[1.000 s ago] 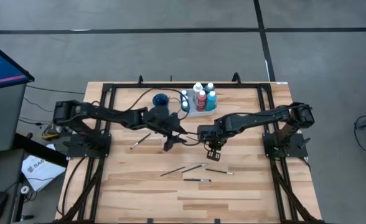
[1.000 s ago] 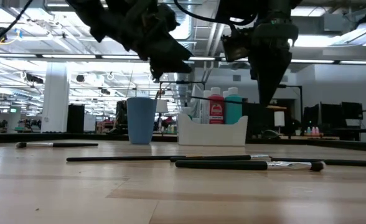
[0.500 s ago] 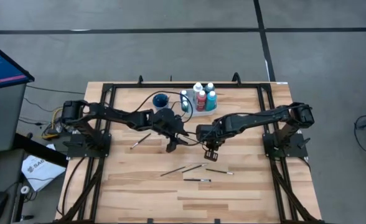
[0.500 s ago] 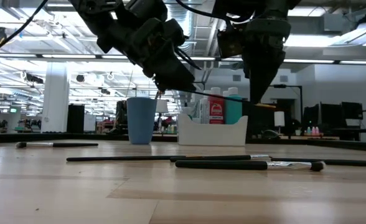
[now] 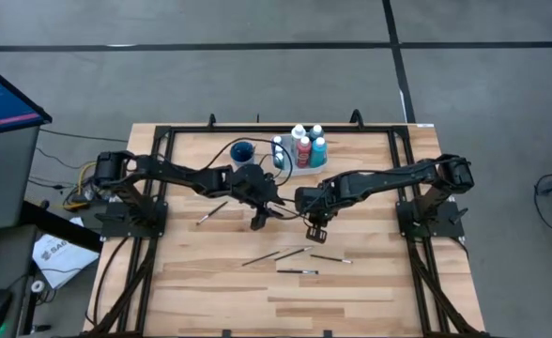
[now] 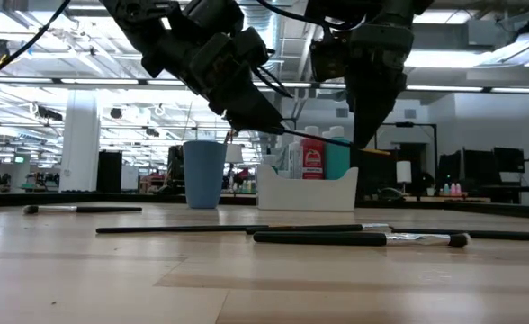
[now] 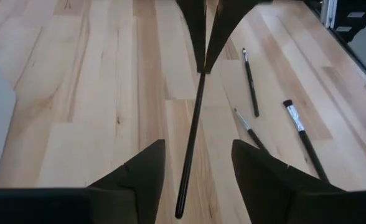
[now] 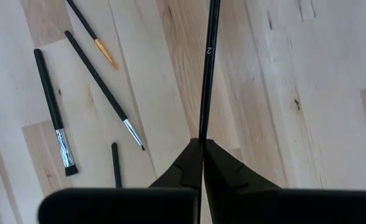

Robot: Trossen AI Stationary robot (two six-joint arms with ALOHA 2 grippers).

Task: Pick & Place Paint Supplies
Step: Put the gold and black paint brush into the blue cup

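While the right gripper (image 8: 202, 144) is clamped on one end of a thin, dark-handled paintbrush (image 8: 208, 68) held level in the air above the middle of the surface, the left gripper (image 7: 192, 163) has its fingers (image 7: 142, 171) spread apart on either side of the brush's other end, with the shaft running between them and touching neither. This looks like a hand-over. To do it well, the left gripper should close squarely on the handle before the right one lets go, and the release should come only once the shaft is pinched firmly, since a thin round handle can swivel or slip.

Below the held paintbrush, the pale wooden surface (image 5: 210, 291) carries several loose paintbrushes (image 5: 298, 271) toward the near side, and one lone paintbrush (image 5: 211, 212) under the left arm. Farther back stand a blue cup (image 5: 242, 150) and a white rectangular tray (image 6: 306, 188) holding white-capped paint bottles (image 5: 303, 150). The path from the grippers toward the cup seems open, though the tray sits just beside it, so the long handle needs room when it swings. The loose brushes lie well in from the surface's edges.
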